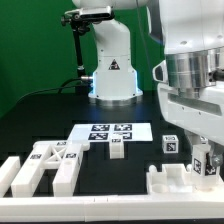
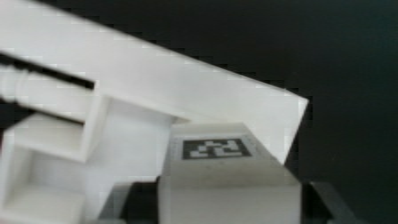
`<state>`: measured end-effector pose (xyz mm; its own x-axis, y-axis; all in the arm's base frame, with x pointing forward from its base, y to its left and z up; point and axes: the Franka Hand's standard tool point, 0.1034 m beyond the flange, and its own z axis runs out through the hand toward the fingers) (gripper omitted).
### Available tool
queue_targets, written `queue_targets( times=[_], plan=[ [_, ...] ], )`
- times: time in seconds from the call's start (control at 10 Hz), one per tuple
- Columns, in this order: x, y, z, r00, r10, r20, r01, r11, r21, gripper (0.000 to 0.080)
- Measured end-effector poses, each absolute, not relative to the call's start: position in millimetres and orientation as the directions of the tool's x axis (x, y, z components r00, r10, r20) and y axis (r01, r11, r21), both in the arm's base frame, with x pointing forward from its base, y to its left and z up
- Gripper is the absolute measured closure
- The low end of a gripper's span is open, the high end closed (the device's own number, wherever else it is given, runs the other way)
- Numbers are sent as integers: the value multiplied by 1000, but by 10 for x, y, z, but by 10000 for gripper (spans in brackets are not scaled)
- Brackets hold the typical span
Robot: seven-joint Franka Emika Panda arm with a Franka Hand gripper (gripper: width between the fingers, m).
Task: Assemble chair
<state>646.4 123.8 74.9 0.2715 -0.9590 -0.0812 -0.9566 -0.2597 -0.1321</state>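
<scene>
At the exterior view's left we saw white chair frames (image 1: pixel 45 165) lying flat. Mid-table lay the marker board (image 1: pixel 110 131), with a small white block (image 1: pixel 117 150) just before it and a tagged cube (image 1: pixel 170 145) further right. Far right, the gripper (image 1: pixel 204 168) hung over a notched white part (image 1: pixel 165 183). The wrist view showed its fingers (image 2: pixel 128 205) pinching a tagged post (image 2: pixel 222 160) beside a broad slab (image 2: pixel 160 70).

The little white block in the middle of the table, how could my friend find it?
Find the white robot base at the back, then come forward to the flat marker board with its black-and-white tags. The little white block stands just in front of that board, on the black table. The other little block sits off to the exterior view's right, away from the board.
</scene>
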Motion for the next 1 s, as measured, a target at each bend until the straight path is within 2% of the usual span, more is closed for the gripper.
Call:
queue_targets(
  times=[0.1, 0.3, 0.4, 0.5, 0.6, 0.7, 0.8, 1.0],
  plan=[
    [6463, 1228, 745, 126, -986, -112, -984, -110, -139, 512],
    [6463, 1229, 746, 140, -984, -110, -982, -124, -140, 504],
    [6458, 1231, 739, 223, -970, -94, -967, -209, -146, 504],
    [6455, 1237, 734, 377, -924, -69, -918, -363, -158, 331],
    [6461, 1215, 730, 570, -821, -30, -812, -558, -170, 196],
    [6455, 1245, 731, 696, -718, 2, -708, -687, -165, 196],
    [6438, 1284, 731, 786, -618, 23, -609, -779, -148, 158],
    [6444, 1249, 724, 866, -497, 46, -487, -862, -142, 152]
  ],
)
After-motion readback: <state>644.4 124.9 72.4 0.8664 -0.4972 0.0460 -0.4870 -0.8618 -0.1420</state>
